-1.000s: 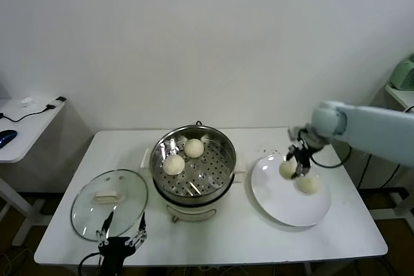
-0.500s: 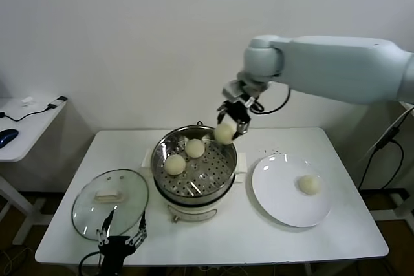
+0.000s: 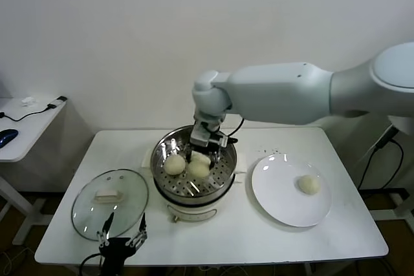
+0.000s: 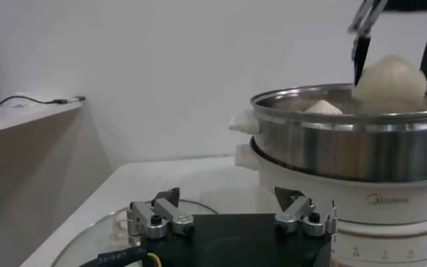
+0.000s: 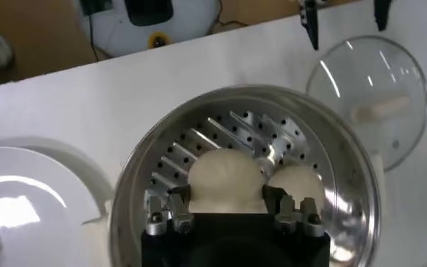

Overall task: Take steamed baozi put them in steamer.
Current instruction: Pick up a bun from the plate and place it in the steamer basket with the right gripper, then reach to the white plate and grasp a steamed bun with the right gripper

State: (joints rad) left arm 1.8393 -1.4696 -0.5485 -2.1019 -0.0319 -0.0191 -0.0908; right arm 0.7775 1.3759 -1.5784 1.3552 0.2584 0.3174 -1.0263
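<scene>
My right gripper (image 3: 201,152) hangs inside the steamer (image 3: 193,166), fingers spread around a steamed baozi (image 3: 198,169) and pressed to its sides; whether that bun already sits on the perforated tray I cannot tell from the head view, since my forearm and wrist cover the back of the pot. A second bun (image 3: 173,164) lies just beside it on the tray, toward my left. A third bun shows only as a pale sliver behind my fingers in the head view. The right wrist view looks straight down: the held bun (image 5: 221,176) sits between my fingers, its neighbour (image 5: 301,183) touches or nearly touches it, and the slotted tray floor shows beyond. The buns are round, with no long axis to note. The left wrist view gives the side profile the others lack: the held bun (image 4: 389,80) rises above the steel rim between two dark fingers, another bun's top (image 4: 323,107) peeking behind. One bun (image 3: 308,184) rests on the white plate (image 3: 278,200), well apart from the pot. My left gripper (image 3: 121,238) is parked spread and empty at the table's near edge, by the glass lid (image 3: 110,202).
</scene>
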